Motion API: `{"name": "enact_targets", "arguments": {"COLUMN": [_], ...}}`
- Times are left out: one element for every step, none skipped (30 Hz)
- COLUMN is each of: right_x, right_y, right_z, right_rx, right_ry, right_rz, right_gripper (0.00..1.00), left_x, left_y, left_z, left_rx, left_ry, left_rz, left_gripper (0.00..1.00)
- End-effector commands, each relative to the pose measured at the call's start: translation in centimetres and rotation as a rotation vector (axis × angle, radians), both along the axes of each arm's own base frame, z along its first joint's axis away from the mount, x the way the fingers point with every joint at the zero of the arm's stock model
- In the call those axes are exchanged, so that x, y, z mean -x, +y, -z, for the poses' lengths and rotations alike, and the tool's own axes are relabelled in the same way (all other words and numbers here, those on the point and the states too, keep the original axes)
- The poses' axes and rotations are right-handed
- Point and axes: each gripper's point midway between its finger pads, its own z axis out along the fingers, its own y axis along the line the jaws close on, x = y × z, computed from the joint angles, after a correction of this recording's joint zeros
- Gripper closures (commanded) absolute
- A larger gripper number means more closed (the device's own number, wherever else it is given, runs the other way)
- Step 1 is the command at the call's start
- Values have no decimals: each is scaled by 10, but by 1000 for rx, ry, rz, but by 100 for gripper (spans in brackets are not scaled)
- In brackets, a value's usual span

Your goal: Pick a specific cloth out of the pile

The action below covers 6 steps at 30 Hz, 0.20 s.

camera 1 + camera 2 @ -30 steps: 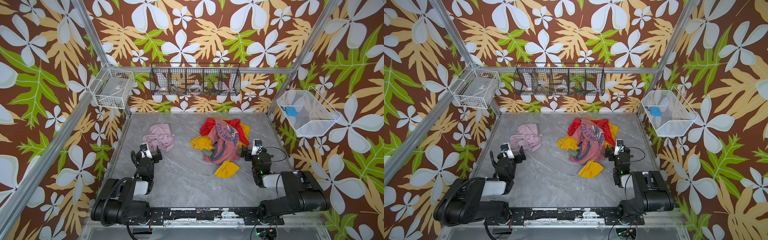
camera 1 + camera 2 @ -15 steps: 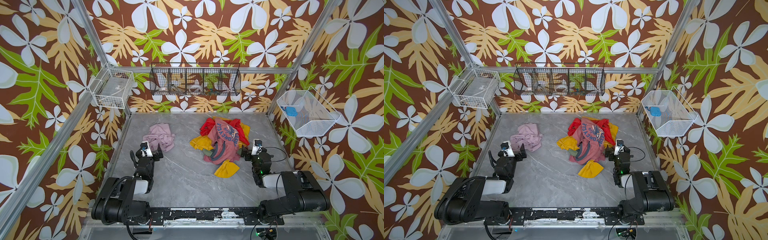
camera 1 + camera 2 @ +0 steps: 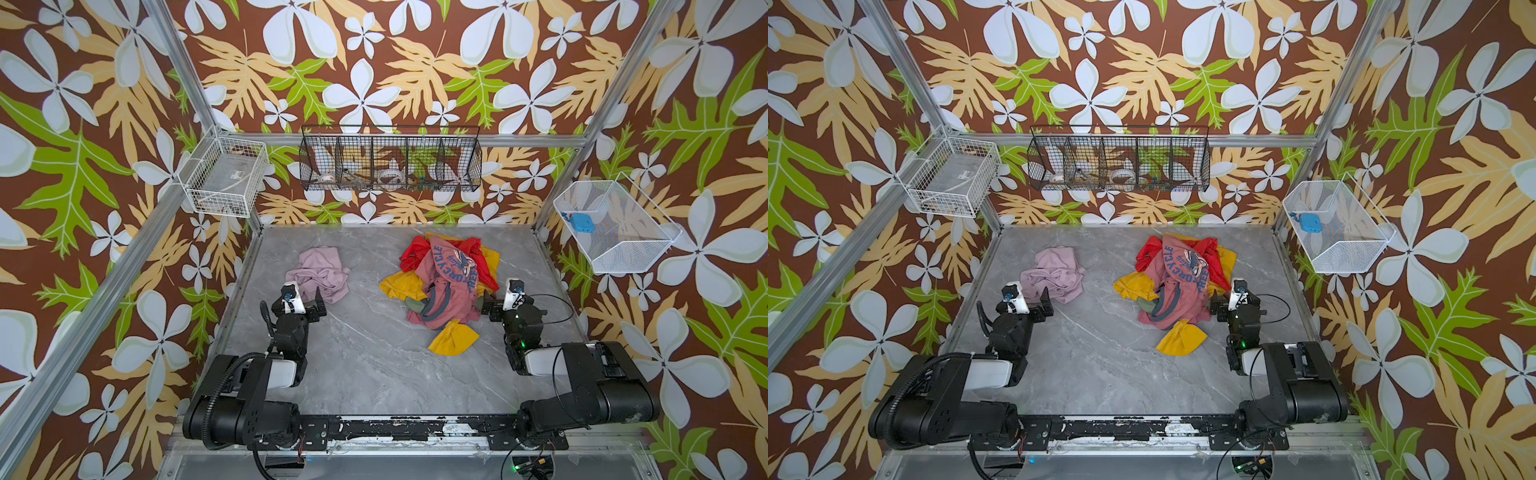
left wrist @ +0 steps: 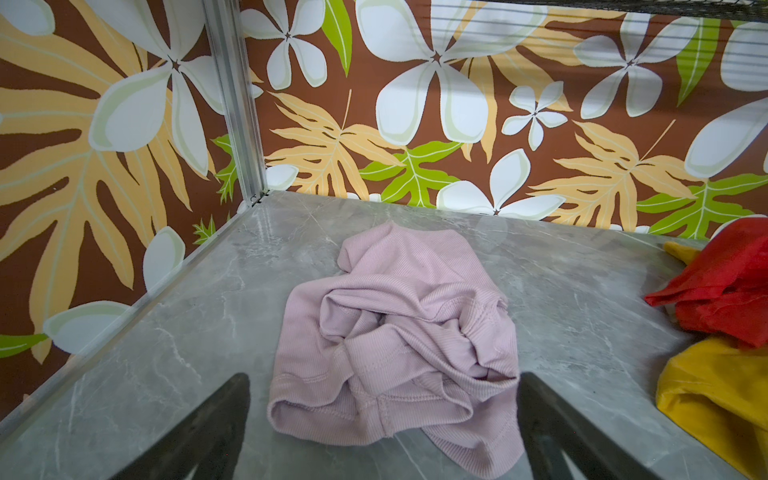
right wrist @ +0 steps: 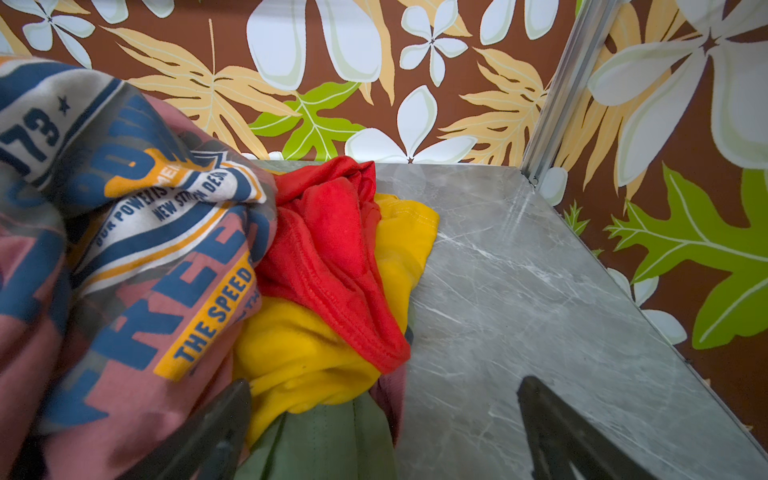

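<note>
The pale pink cloth (image 3: 320, 270) lies by itself on the grey surface (image 3: 374, 353), crumpled up, well apart from the pile (image 3: 444, 282), and it is in the same spot as a second ago; the pile has not changed either, with the dusty-red shirt (image 3: 451, 270) with blue letters on top, a yellow piece (image 3: 453, 338) sticking out at the near side, and red (image 5: 332, 249) and green (image 5: 324, 440) bits underneath; the left gripper (image 3: 305, 301) sits just at the near edge of the cloth, almost where it was before, with only a tiny shift; its jaws are spread wide and hold nothing, the same as a second ago; in the left wrist view the cloth (image 4: 395, 332) fills the gap in front of the two dark fingers (image 4: 216, 415), and I cannot tell if they touch it; the right gripper (image 3: 500, 301) has not moved, low by the right side of the pile, jaws wide and empty too; in the right wrist view one finger (image 5: 216, 424) is right by the shirt's edge and the other one is over bare surface; both top views show the cloth (image 3: 1054, 270) and the pile (image 3: 1177, 282) apart like this.
</note>
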Motion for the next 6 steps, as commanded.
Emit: {"name": "enact_targets", "arguments": {"right_x": [-1,-1,-1,-1,-1,-1], "right_y": [1,1,1,1,1,1], "right_z": [-2,-2,-2,-2,-2,-2], "right_rx": [0,0,0,0,0,1], "right_ry": [-8,-9,-8,-9,-9,-9], "right_rz": [-5,-5,-5,-4,-6,-4], "right_gripper": [0,1,0,1,0,0], "left_x": [-1,-1,-1,-1,-1,-1], "left_y": [0,0,0,0,1,1], "left_z": [-9,-9,-9,-10,-10,-10], "left_rx": [8,8,8,8,8,7], "left_ry": [-39,-39,-39,-40,-40,-41], "left_rz": [1,0,0,0,-1,-2], "left_gripper": [0,0,0,0,0,0]}}
